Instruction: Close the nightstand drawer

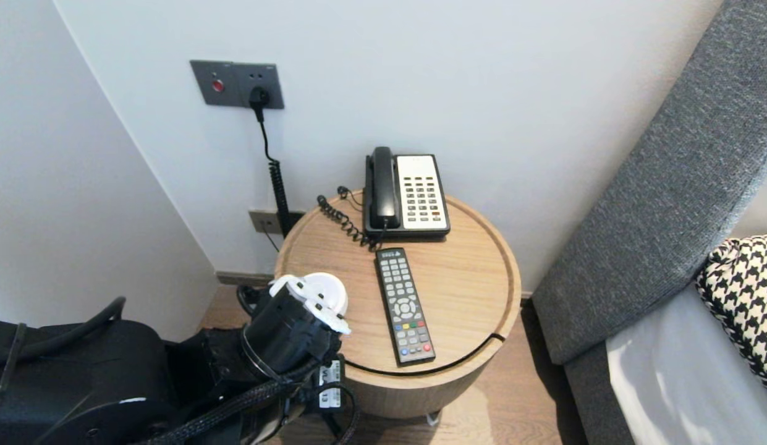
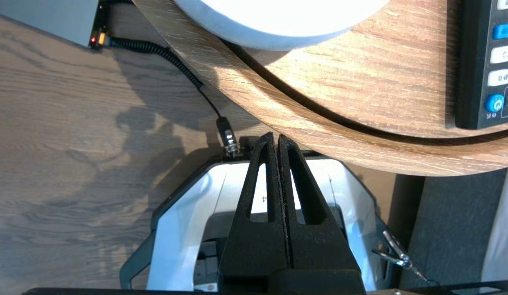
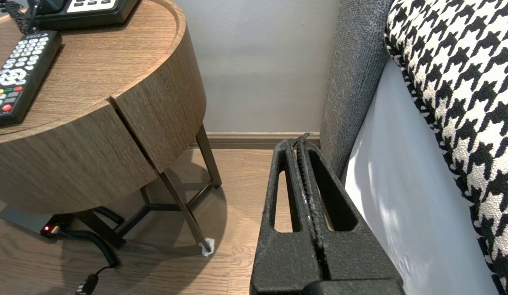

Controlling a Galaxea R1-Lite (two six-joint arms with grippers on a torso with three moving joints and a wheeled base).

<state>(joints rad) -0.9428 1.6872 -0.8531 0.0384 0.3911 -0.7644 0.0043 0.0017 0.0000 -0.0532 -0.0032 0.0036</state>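
Jaws on the left gripper (image 2: 276,137) are pressed flat together with nothing between them. Their tips hang over the wooden floor (image 2: 73,123), just short of the curved rim of the round wooden table (image 2: 303,123) and not touching it. Past the tips, on the tabletop near that rim, sits a white round object (image 2: 278,16), partly hidden behind the left wrist in the head view. Off to the jaws' right lies the black remote (image 1: 404,304), lengthwise on the table and well apart from the white object. Beyond the remote's far end the telephone (image 1: 408,194) stands close to the wall. The right gripper (image 3: 296,141) is parked low beside the bed (image 3: 401,196), its jaws nearly closed, most likely on a thin dark strip. The grey headboard (image 3: 352,82) is just ahead of its tips, with the houndstooth pillow (image 3: 462,82) to its right.
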